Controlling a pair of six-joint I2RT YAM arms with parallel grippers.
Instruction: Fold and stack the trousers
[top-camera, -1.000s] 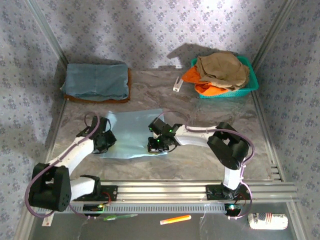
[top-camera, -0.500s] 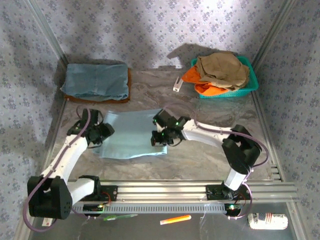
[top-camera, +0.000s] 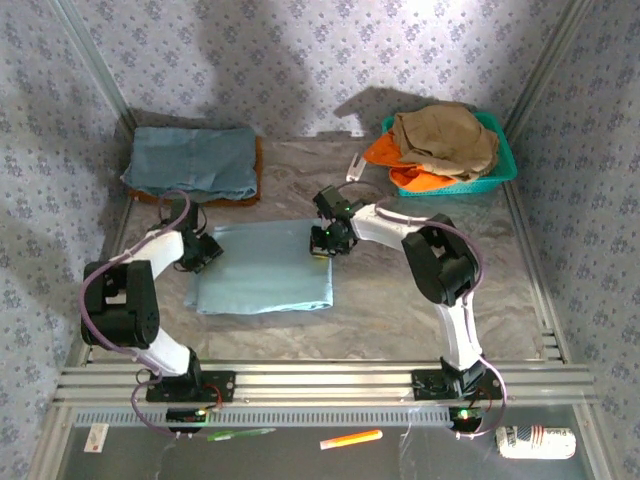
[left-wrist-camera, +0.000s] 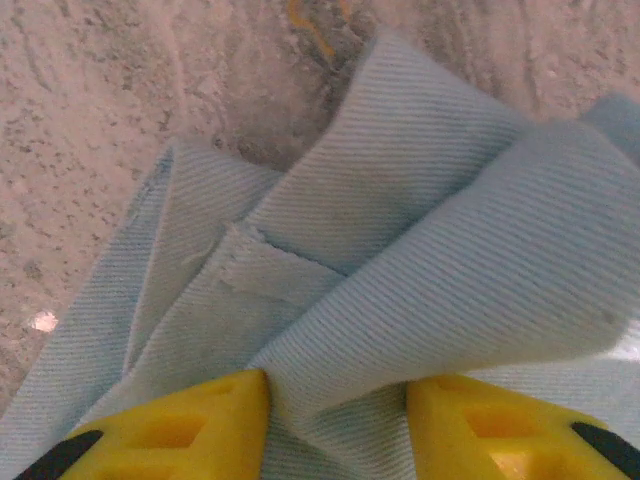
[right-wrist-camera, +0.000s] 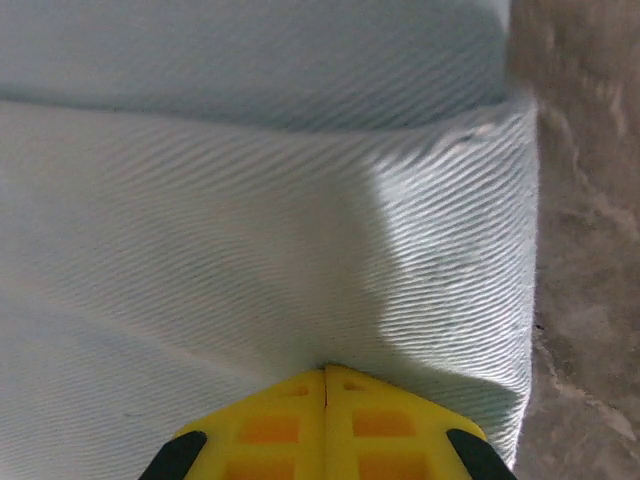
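Top external, trousers (top-camera: 265, 275) folded flat, L fingers (left-wrist-camera: 200, 430) apart round cloth, R fingers (right-wrist-camera: 325, 425) together.

— How were the arms set?
— Both reached forward over the tabletop (top-camera: 400, 310), the left arm folded back sharply at its elbow, the right stretched inward.
— And the fingers?
— The left gripper (left-wrist-camera: 335, 400) had its yellow fingers (left-wrist-camera: 190, 425) parted with cloth bunched between; the right gripper (right-wrist-camera: 325, 375) was pressed tight together.
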